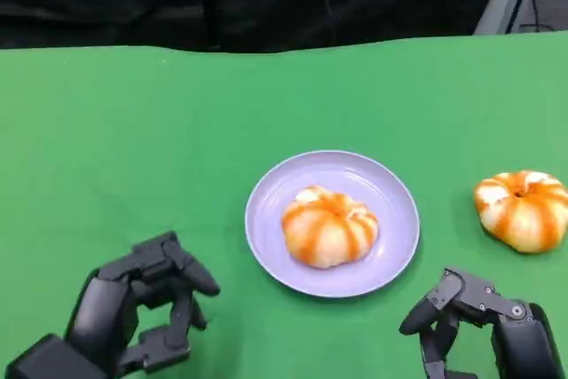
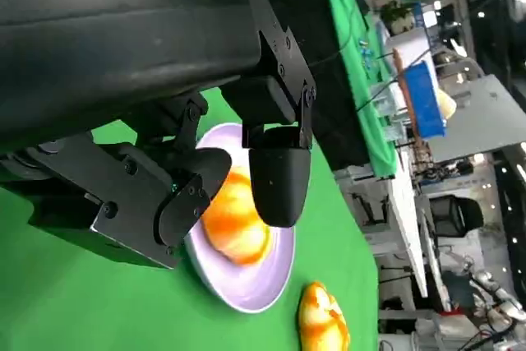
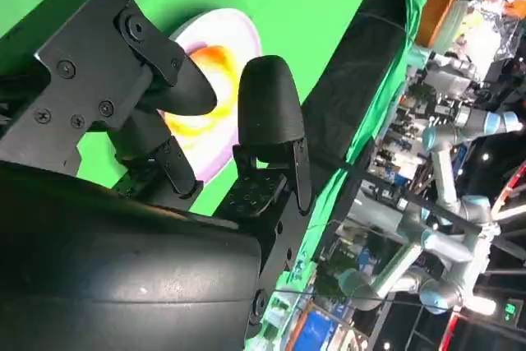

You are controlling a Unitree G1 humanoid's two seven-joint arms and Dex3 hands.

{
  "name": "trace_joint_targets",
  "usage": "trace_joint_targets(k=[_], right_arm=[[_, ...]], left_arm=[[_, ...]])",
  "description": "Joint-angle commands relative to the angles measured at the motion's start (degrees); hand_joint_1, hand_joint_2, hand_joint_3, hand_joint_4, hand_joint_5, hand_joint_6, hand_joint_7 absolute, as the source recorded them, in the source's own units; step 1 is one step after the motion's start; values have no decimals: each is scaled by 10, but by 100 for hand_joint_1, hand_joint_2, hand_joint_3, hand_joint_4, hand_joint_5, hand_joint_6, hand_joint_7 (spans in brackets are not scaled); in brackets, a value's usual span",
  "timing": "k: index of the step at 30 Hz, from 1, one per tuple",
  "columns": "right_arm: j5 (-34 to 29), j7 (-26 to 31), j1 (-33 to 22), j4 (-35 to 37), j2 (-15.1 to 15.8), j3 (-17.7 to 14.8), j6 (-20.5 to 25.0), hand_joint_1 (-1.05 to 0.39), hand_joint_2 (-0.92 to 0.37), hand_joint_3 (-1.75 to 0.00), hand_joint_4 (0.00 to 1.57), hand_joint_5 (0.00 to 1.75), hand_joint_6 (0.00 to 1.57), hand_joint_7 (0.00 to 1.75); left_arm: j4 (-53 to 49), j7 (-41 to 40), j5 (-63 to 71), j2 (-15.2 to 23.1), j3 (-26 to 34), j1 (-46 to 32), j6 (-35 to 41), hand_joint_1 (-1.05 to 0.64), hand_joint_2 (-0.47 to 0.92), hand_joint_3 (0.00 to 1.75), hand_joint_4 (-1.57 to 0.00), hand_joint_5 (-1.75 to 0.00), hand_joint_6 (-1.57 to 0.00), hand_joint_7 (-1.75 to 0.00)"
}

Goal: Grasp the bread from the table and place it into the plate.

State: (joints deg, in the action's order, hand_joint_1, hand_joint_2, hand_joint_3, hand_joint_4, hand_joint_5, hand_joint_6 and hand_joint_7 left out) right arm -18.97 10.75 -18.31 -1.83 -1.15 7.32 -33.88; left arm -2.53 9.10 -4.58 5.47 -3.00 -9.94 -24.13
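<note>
One bread roll (image 1: 329, 226) sits in the lilac plate (image 1: 390, 188), another (image 1: 524, 209) waits on the green desk (image 1: 133, 148), both hands (image 1: 142, 312) (image 1: 470, 321) apparently empty, fingers loosely apart.

- The left robot hand (image 1: 142, 312) sits low at the near left of the green surface (image 1: 133, 157), its black fingers (image 1: 182, 268) curled loosely inward with a gap between them, and it holds nothing.
- The right robot hand (image 1: 479, 326) sits low at the near right, fingers (image 1: 426, 312) bent and apart, and it holds nothing.
- Both hands lie well apart from each other.
- The left wrist view shows the left hand's fingers (image 2: 279, 178) apart with nothing between them.
</note>
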Motion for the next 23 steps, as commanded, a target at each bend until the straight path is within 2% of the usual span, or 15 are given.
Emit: trace_joint_targets(k=[1, 7, 16, 23], right_arm=[[5, 2, -3, -9, 8, -6, -2, 4, -30, -140, 90, 170, 85, 133], [9, 2, -2, -6, 9, -6, -4, 5, -27, -143, 91, 170, 86, 133], [17, -4, -13, -15, 9, -3, -3, 4, -31, -136, 89, 171, 84, 134], [13, -4, -16, -18, 7, -2, 3, 5, -28, -140, 90, 172, 84, 134]], left_arm=[[-13, 9, -3, -2, 7, -3, -25, 1, 44, 133, -80, -175, -77, -153], [-25, 17, -8, -8, 9, 0, -37, -2, 44, 133, -81, -175, -77, -159], [-32, 30, -16, -10, 13, 2, -39, -2, 43, 133, -80, -175, -76, -158], [-43, 41, -16, -10, 17, 6, -48, -3, 41, 135, -81, -175, -76, -158]])
